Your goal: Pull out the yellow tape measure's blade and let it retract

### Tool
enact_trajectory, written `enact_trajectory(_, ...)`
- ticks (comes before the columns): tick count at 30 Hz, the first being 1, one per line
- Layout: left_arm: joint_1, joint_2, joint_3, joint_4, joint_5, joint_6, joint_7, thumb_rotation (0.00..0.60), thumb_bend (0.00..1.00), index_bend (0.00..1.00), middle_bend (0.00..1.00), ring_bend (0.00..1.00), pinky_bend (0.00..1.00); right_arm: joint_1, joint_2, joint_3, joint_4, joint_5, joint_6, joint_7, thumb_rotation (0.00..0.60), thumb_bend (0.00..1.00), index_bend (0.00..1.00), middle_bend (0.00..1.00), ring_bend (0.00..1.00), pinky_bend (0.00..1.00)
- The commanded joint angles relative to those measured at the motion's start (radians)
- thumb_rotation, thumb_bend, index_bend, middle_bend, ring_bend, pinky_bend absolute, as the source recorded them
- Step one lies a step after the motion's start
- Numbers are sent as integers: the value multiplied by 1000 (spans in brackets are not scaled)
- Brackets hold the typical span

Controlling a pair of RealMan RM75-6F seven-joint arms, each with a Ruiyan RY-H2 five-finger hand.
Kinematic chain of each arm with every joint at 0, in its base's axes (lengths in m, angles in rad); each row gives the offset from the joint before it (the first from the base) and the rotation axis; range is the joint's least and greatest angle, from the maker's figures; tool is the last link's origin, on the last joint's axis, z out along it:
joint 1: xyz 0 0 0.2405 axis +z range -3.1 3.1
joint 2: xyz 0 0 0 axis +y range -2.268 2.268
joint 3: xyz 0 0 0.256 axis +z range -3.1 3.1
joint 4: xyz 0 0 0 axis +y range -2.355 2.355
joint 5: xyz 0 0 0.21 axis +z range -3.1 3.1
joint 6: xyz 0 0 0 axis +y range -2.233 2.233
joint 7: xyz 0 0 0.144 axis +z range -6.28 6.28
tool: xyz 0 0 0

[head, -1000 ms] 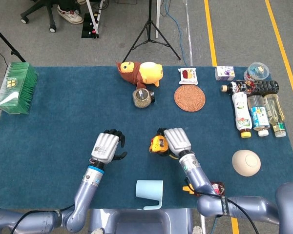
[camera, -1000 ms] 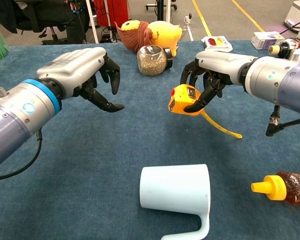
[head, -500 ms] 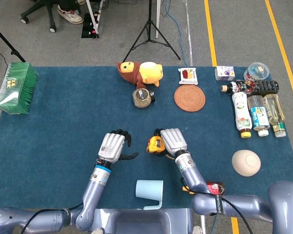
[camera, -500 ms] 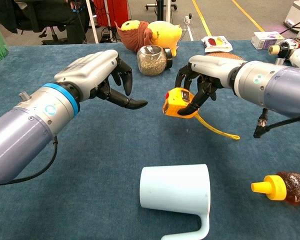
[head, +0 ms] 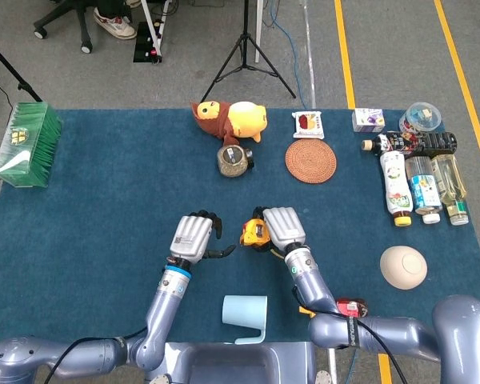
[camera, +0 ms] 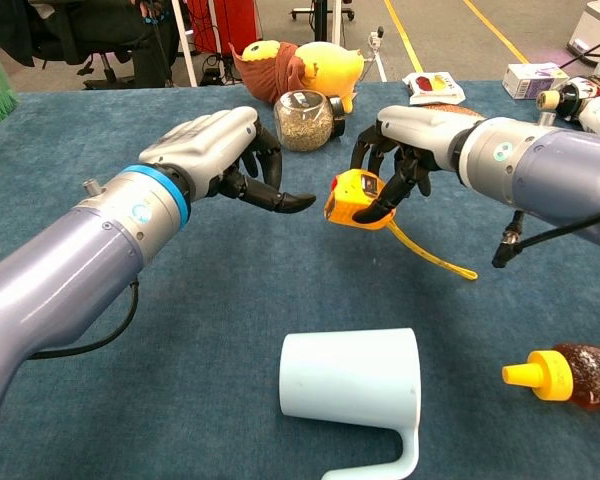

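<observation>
The yellow tape measure (camera: 352, 198) (head: 254, 233) is lifted off the blue cloth, gripped by my right hand (camera: 408, 148) (head: 284, 228). A yellow strap (camera: 432, 257) trails from it down to the right. My left hand (camera: 228, 158) (head: 194, 237) hovers just left of the case, its fingers curled and the thumb stretched toward the tape measure, a small gap short of touching it. It holds nothing. No pulled-out blade shows between the hands.
A pale blue mug (camera: 356, 391) (head: 246, 315) lies on its side near the front edge. A honey bottle (camera: 572, 374) lies at front right. A glass jar (camera: 305, 120), plush toy (head: 229, 119), woven coaster (head: 310, 161), bottles (head: 420, 180) and green box (head: 26, 145) sit farther back.
My left hand has moved right, closing most of the gap to the tape measure. My right hand has carried the tape measure slightly left.
</observation>
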Motion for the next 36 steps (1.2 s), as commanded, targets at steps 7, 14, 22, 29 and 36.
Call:
enact_trajectory(7,-43,-19,-20,21,0,4,41,417,180,587,462,339,414,11,-4,17,9,8,-1,2,514,238,587,553,603,613)
enact_trajectory(14,-58,-22,-17,27,-1,7,62,419,198,513,462,339,414,17,-7,24,18,21,-1,-2,516,249,587,553,603,615)
enact_trajectory(22,-69,-14,-13,14,-26,6,96,412,233,447,442,339,413,18,-2,28,20,22,-1,1,516,251,587,553,604,616)
enact_trajectory(29,-72,-4,-9,2,-37,3,94,419,246,411,406,336,411,18,3,32,24,25,0,7,518,249,587,553,605,617)
enact_trajectory(36,-77,0,-5,-1,-42,1,87,419,267,405,394,323,410,17,9,35,25,29,-2,13,515,251,587,553,605,618)
